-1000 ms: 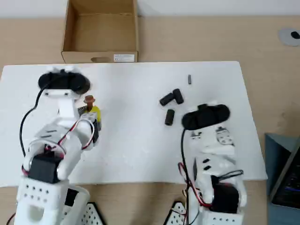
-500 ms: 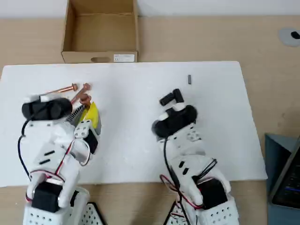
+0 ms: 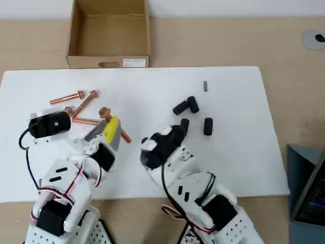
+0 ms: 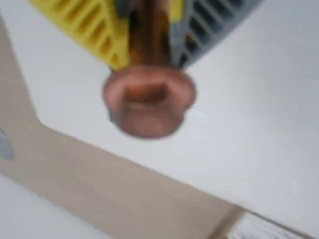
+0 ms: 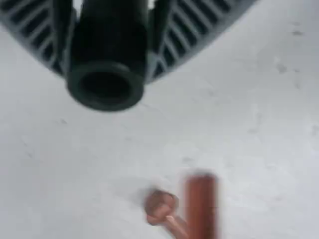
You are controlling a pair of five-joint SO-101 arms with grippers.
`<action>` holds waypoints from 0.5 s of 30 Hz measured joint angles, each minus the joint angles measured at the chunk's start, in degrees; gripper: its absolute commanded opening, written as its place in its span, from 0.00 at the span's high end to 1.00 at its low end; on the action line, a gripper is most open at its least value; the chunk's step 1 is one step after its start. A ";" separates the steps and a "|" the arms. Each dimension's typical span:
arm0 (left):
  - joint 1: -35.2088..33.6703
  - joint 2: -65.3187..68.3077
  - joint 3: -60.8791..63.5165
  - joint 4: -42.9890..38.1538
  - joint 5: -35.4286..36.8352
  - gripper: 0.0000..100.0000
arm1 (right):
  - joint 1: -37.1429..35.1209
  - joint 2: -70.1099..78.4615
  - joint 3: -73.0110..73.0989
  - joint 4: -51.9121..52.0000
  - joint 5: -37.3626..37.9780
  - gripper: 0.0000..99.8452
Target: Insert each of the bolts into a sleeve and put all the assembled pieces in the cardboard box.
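Bright, even light falls from above on the table (image 3: 294, 76). The white sheet (image 3: 238, 157) looks pale and bright. Soft grey shadows lie close under the left arm (image 3: 63, 175) and the bolt (image 4: 148, 102). The cardboard box (image 3: 108, 62) is a little darker inside.

The left gripper (image 4: 149, 59) has one yellow ribbed finger (image 4: 84, 25) and one grey. The bolt (image 4: 148, 102) is copper, the sleeve (image 5: 105, 74) black, the mat (image 3: 152, 86) white, the box (image 3: 86, 62) brown, the table (image 3: 228, 40) tan.
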 measured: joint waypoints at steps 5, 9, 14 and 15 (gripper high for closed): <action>1.23 0.00 -1.32 0.00 0.79 1.00 | -3.16 0.00 0.35 -0.26 0.00 0.99; 1.41 0.00 -1.41 0.00 0.79 1.00 | -4.22 0.00 0.35 -0.26 0.00 0.99; 4.92 0.00 -1.41 0.00 0.79 1.00 | -4.48 0.00 0.35 -0.26 0.00 0.99; 5.36 0.00 -1.41 0.00 0.79 1.00 | -4.48 0.00 0.35 -0.26 0.00 0.99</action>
